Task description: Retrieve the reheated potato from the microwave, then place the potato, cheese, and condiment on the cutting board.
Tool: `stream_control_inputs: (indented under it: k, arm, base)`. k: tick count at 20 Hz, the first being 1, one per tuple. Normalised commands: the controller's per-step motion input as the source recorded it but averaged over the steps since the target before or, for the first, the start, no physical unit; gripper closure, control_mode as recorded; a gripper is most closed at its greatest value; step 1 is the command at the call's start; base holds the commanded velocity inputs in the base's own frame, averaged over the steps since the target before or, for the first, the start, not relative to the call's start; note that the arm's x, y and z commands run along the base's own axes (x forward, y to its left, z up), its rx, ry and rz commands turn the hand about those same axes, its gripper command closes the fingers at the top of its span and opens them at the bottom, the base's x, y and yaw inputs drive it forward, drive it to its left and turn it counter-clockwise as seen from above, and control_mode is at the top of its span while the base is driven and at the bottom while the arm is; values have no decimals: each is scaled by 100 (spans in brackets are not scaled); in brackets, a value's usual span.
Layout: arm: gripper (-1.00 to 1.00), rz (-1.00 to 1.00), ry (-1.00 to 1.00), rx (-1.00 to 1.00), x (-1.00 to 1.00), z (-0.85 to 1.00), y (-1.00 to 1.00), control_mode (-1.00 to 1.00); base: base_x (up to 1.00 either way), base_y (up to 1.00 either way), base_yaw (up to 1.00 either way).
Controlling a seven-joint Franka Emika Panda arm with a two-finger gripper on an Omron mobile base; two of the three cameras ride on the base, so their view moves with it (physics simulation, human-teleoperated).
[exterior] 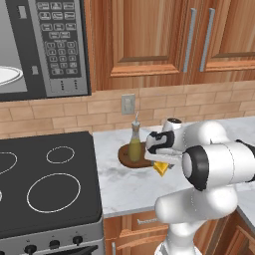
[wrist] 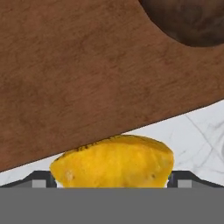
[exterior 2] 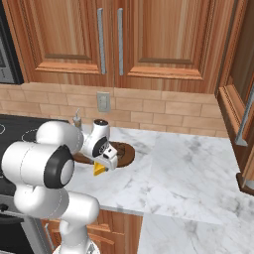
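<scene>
The marble counter (exterior 2: pixel 188 173) spreads beneath and to the right of the gripper (exterior 2: pixel 105 166), with the black stovetop (exterior: pixel 45 184) off to its left. Up and far to the left of the gripper hangs the microwave (exterior: pixel 60 47); its door is open, and a white plate (exterior: pixel 9 75) shows inside. Wooden cabinets (exterior 2: pixel 109 39) stand above and behind the gripper, over a brick backsplash with a wall outlet (exterior: pixel 128 103).

The cutting board (wrist: pixel 87 74) lies on the counter just beyond the gripper, on its far side. The condiment (exterior: pixel 135 144) stands upright on the board, to the left of the gripper in the left base view. The potato (wrist: pixel 188 22) rests on the board too, ahead of the fingers in the hand view, at the upper right.

The cheese (wrist: pixel 114 162) sits right at the gripper, between its fingertips, at the near edge of the board. Whether it lies on the board's edge or only on the counter cannot be told. The jaws stand close against the wedge, one tip on either side, and it appears pinched between them.
</scene>
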Motion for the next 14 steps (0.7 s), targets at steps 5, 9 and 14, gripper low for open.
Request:
stream_control_inputs:
  k: [5, 9, 14]
  arm:
    - [-100, 2, -3, 0, -1, -16, 0, -100]
    - [-100, 1, -1, 0, 0, -16, 0, -100]
    - [100, 0, -1, 0, -3, -21, 0, -100]
  base:
    - [0, 0, 0]
    - [0, 0, 0]
    - [0, 0, 0]
